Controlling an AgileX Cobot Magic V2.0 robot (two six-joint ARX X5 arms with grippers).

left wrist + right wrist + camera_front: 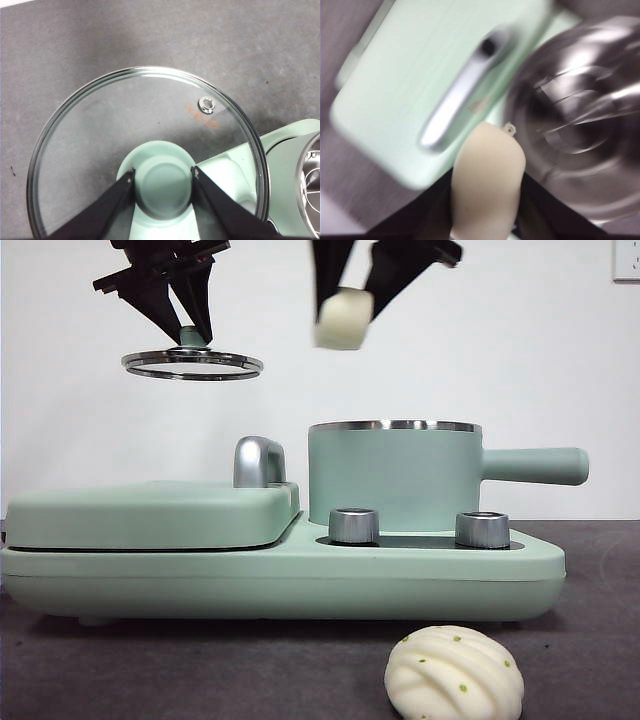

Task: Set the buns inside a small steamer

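The small steamer (395,475), a mint-green pot with a steel rim and a side handle, stands open on its base. My right gripper (345,312) is shut on the smooth bun (343,318) and holds it high above the pot's left edge; the right wrist view shows that bun (487,185) beside the blurred steel pot interior (580,125). My left gripper (163,175) is shut on the green knob (162,187) of the glass lid (145,120), which hangs in the air at upper left, the lid (192,364) level. The ridged bun (453,674) with green specks lies on the table in front.
The flat mint-green griddle section (150,512) with a steel handle (258,460) fills the left half of the base (280,580). Two steel dials (353,525) sit in front of the pot. The pot's handle (535,465) sticks out to the right.
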